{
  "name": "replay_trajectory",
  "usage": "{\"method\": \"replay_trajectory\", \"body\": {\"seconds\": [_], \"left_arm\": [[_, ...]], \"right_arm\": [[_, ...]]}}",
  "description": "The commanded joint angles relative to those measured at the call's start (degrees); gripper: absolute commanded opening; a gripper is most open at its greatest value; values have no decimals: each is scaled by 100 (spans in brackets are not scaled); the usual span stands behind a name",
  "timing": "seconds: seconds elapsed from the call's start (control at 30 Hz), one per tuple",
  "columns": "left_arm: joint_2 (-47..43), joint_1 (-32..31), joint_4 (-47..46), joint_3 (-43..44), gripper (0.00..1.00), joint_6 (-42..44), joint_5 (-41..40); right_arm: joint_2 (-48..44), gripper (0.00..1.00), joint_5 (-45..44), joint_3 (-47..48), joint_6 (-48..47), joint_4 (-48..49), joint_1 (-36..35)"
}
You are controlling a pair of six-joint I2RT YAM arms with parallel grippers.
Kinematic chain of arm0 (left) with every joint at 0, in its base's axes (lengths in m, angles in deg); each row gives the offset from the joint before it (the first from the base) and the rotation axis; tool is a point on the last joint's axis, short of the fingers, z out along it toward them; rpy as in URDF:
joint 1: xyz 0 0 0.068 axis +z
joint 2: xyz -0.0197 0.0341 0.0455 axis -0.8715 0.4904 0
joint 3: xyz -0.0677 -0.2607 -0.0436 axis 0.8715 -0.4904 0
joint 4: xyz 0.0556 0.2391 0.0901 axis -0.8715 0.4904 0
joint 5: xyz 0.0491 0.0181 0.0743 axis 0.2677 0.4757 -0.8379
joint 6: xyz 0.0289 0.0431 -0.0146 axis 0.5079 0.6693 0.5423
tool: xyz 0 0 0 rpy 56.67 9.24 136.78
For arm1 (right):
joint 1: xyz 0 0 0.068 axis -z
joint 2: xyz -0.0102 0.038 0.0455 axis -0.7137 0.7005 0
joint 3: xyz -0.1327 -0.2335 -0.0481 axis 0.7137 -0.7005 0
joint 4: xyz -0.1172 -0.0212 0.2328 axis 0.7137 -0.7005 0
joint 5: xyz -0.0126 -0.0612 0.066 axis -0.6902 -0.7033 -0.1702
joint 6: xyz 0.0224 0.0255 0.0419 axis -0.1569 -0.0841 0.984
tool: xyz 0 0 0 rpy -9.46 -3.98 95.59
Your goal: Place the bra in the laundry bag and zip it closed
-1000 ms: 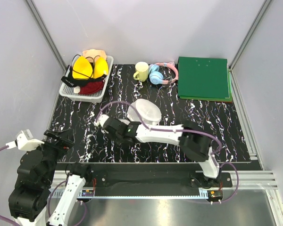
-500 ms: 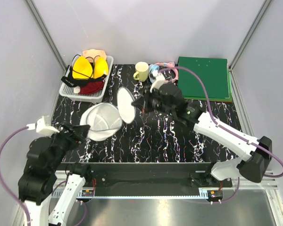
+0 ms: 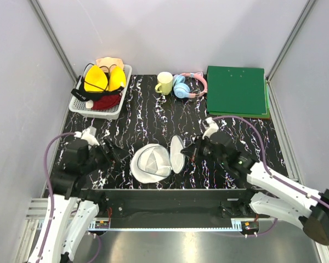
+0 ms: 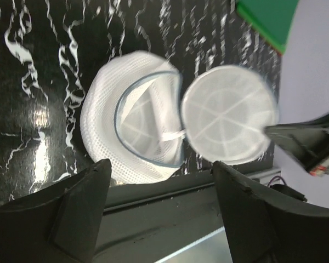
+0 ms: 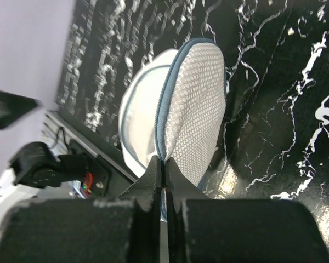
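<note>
Lying open like a shell, the laundry bag is on the black marbled surface, close to its near edge and about in the middle between the two arms. One round mesh half rests flat on the surface with its hollow side up. The other half stands nearly upright at its right side.

The right pincer is closed tight on the grey zipper rim of this upright half; in the right wrist view the two fingers press together with only the rim between them. The arm reaches in from the right, low over the surface.

The left pincer is wide apart and holds nothing. It is just left of the bag and points toward it, not touching it. In the left wrist view both halves of the bag are seen beyond its two spread fingers.

The bra is not in the bag. It lies in the white slatted basket at the far left corner of the surface, well apart from the bag, with its yellow cups up, on top of a dark red garment.

Along the far edge there are also a yellow mug, a pair of blue and pink headphones and a green folder.
</note>
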State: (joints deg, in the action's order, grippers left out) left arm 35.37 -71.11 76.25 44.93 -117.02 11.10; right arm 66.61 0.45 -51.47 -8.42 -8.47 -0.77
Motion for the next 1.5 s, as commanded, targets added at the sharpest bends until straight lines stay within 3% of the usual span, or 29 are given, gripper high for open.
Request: {"method": "replay_trajectory", "body": {"seconds": [0.0,0.1,0.23,0.33,0.47,0.6,0.7,0.73,0.8,0.83,0.93,1.07,1.17,1.3,1.47], "left_arm": [[515,-33,-506,-391,81,47,622],[831,-129,-900,-628,81,-146,737],[1235,-638,-1332,-603,80,-296,221],[1815,-1026,-1490,-313,77,-217,-149],[2596,-1044,-1990,178,77,-155,-176],[3509,-1105,-2141,687,77,-94,60],[4161,-1237,-1817,1336,71,-111,70],[4242,-1255,-1537,1522,70,-120,-35],[4434,-1255,-950,2275,71,-94,-587],[4523,-1220,-728,2628,72,-76,-772],[5093,-914,133,3798,78,47,-1046],[5613,-131,759,4863,80,187,-1151],[5972,475,689,5364,82,328,-1476],[6737,1169,549,6067,77,364,-1750],[7773,1417,-126,6631,74,4,-1944]], "right_arm": [[-531,0,-225,-300,247,371,157],[-760,0,-313,-379,239,230,218],[-892,0,-1320,-37,-139,-690,411],[-840,4,-2059,288,-201,-1623,692],[-743,6,-2642,516,-254,-2562,1017],[-637,7,-2949,640,-508,-2933,1167],[-716,8,-2968,702,-587,-3145,1439],[-734,23,-2924,693,-596,-3189,1544],[-647,41,-2488,789,-588,-3459,1729],[-594,55,-2354,990,-536,-3575,1808],[-129,80,-1809,1761,-123,-4408,1897],[355,100,-1570,2765,-51,-5288,1897],[575,100,-1431,3443,-480,-5685,1897],[935,100,-597,3839,-719,-5720,1897],[1392,100,-366,4041,-1035,-5466,1897]]}}
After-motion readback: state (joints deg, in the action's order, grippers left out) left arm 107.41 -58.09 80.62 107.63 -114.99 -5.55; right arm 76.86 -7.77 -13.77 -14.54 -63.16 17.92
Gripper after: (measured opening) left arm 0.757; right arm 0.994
